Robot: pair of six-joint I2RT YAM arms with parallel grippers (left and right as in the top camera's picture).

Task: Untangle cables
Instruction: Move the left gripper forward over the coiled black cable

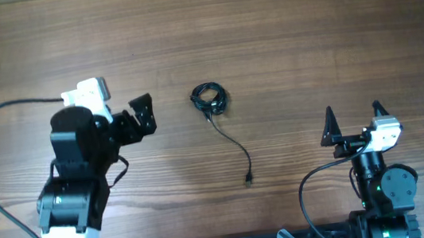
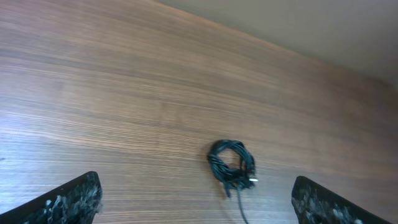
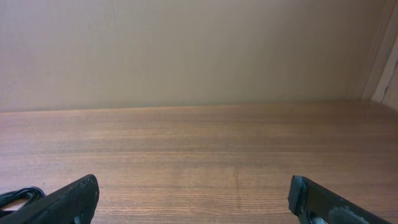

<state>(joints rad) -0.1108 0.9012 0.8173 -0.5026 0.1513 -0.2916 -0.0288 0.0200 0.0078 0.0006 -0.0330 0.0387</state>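
One bunch of cables (image 1: 210, 98) lies ahead of the left tool (image 1: 146, 114), untouched.

I see a brown wood-grain table (image 1: 281, 23) filling my overhead view, evenly lit with a soft sheen. Beyond its far edge, my right wrist camera shows a plain beige wall (image 3: 186, 50).

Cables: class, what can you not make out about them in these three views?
Overhead: coil too small to count cords or trace the knot; plug type unreadable.
Left wrist: coil blurred; tail cut off by the bottom edge.
Right wrist: only a dark sliver, cut off by the left edge; identity unclear.
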